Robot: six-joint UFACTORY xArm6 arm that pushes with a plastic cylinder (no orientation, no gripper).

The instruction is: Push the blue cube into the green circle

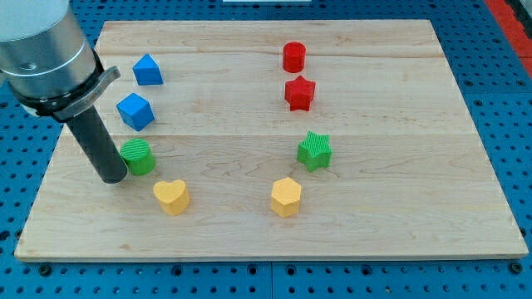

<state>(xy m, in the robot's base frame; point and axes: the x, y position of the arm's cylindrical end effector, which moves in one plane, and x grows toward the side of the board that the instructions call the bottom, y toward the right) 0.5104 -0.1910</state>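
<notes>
The blue cube [135,110] sits on the wooden board at the view's left. The green circle [138,156], a short round block, lies just below it, a small gap apart. My tip [112,178] rests on the board directly left of the green circle, touching or nearly touching its left side. The tip is below and left of the blue cube. The rod rises up and to the left to the grey arm body [46,50].
A second blue block [147,70] lies above the cube. A yellow heart [171,197] and a yellow hexagon [285,197] lie near the bottom. A green star [315,150], a red star [299,93] and a red cylinder [294,57] lie at centre right.
</notes>
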